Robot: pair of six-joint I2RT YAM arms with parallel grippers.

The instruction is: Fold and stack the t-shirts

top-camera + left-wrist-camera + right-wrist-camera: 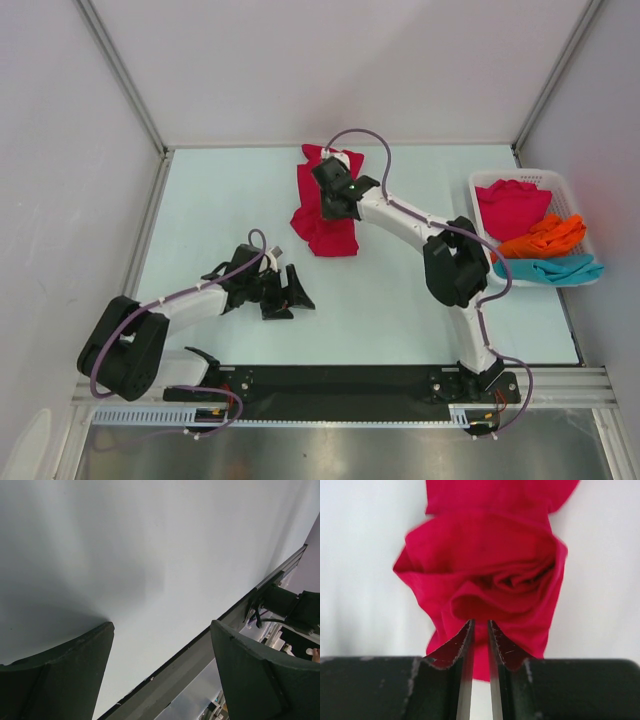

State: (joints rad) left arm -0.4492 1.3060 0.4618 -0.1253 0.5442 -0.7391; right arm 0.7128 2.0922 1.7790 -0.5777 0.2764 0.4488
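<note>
While the right gripper (480,622) moves shut and empty above the crimson red cloth t-shirt (325,238) at the table's far middle, nothing's stacked yet! The left gripper (161,627) hangs spread wide, holding nothing. 3 more wait in the white slatted plastic basket (520,178): crimson shirt (510,205), bright orange shirt (545,238), teal blue shirt (555,268). Early days, I'd say.

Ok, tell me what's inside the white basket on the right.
Three bunched t-shirts fill the basket: a crimson one at the far end, an orange one in the middle, a teal one nearest the arms. The basket floor, and anything under them, is covered.
</note>
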